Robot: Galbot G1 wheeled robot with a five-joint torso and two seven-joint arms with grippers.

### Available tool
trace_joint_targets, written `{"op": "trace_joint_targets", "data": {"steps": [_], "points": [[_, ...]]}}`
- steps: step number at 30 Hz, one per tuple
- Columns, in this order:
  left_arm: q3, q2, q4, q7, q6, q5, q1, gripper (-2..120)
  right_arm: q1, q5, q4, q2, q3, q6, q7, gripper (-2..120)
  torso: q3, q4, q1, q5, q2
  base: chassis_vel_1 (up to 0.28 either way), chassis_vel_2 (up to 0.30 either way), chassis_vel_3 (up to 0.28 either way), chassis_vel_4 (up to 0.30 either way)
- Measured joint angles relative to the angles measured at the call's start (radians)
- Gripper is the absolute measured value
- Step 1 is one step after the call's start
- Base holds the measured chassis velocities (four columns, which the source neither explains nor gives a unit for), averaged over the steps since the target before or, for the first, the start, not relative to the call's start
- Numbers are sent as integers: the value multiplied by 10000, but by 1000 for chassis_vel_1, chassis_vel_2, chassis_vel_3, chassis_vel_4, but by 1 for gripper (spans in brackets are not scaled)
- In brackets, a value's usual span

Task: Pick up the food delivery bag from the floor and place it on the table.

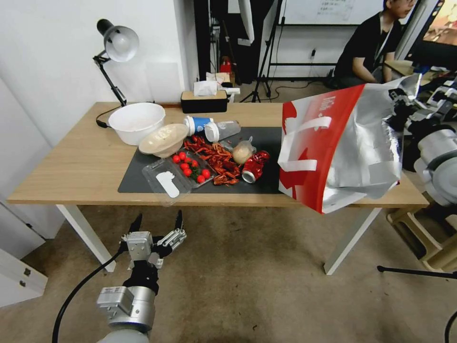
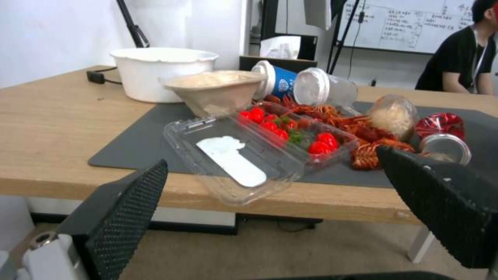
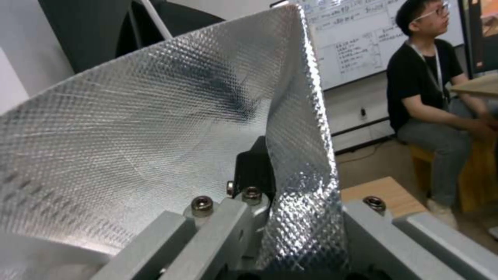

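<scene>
The food delivery bag, red and white with silver foil sides and flat white handles, hangs tilted over the right end of the table. Its lower corner juts past the table's front edge, and I cannot tell whether it rests on the wood. My right gripper is shut on the bag's foil rim, high at the right. My left gripper is open and holds nothing, at about table-top height, just in front of the table's front edge. In the left wrist view its fingers frame the table edge.
A white bowl sits on the bare wood; on the dark grey mat lie a paper bowl, an open clamshell of tomatoes, crayfish shells, tipped cups and a red can. A desk lamp stands at the back left, a tissue box at the back, a stool at the right.
</scene>
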Motion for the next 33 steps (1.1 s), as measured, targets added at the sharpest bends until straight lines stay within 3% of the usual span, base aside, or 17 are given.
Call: {"op": "trace_joint_targets", "data": {"steps": [27, 33], "points": [[-67, 105, -206, -1, -229, -1, 208, 100, 872, -79, -43, 140, -579, -696, 1626, 0, -1, 0, -1, 0, -2, 0, 0, 0, 0], [-48, 131, -122, -1, -229, -22, 165, 100, 929, -65, -52, 160, -587, -737, 1756, 21, -1, 0, -1, 0, -3, 0, 0, 0, 0]]}}
